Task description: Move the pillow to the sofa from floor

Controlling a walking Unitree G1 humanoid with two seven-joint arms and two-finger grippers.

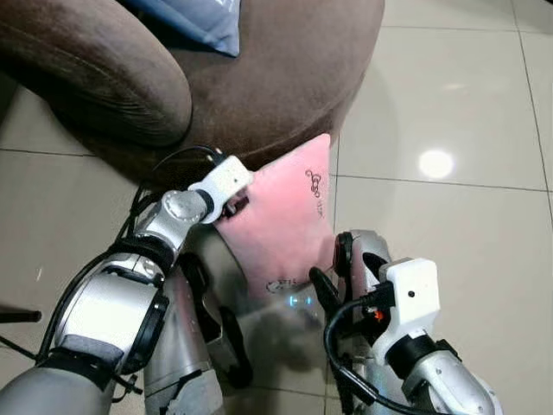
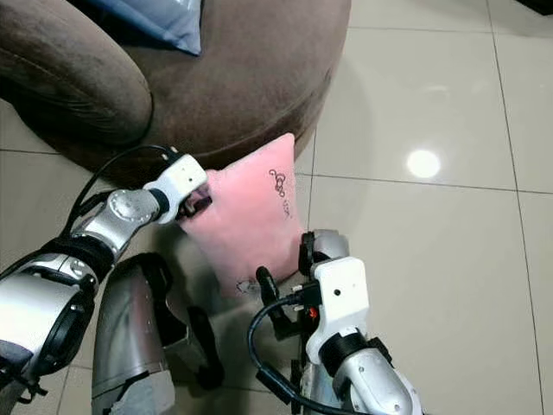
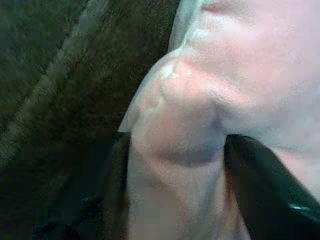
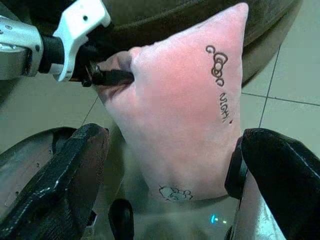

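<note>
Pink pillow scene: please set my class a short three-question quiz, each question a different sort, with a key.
1. True or false: the left claw pinches a corner of the pink pillow.
2. The pillow's top corner leans against: A) the brown sofa B) a wall C) a chair leg.
3. Fill in: the right claw is ____, its fingers either side of the pillow's lower end.

Key: 1 true; 2 A; 3 open.

Hemmed in ahead by the brown sofa [image 1: 285,78]; open tiled floor [image 1: 449,112] to the right.
</note>
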